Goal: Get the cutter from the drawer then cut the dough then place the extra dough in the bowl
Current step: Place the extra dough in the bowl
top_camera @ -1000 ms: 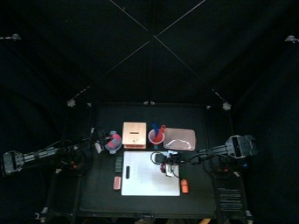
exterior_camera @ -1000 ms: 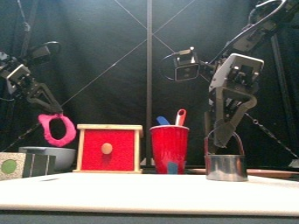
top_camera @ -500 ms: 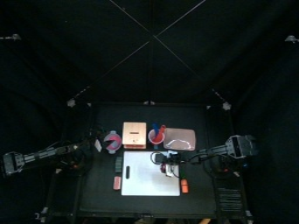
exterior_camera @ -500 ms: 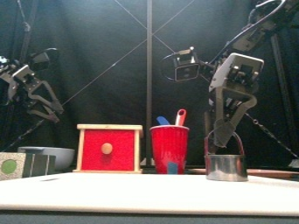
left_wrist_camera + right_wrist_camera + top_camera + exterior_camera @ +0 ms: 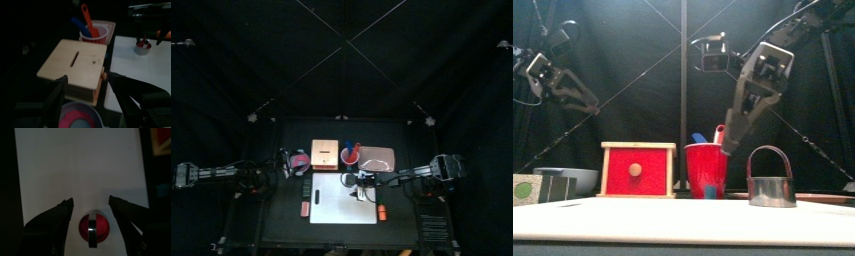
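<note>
Cutter (image 5: 770, 181) is standing on the white cutting board (image 5: 673, 222), with what looks like a round of red dough (image 5: 85, 226) inside it. We see the right gripper (image 5: 90, 201) hanging above it, jaws spread, nothing held. Left gripper (image 5: 87, 77) is up high on the left, also spread and empty, over the bowl (image 5: 580, 180), which has pink dough (image 5: 75, 116) in it. Wooden box (image 5: 636, 170) sits between the bowl and the red cup (image 5: 707, 170) with its 2 knives.
</note>
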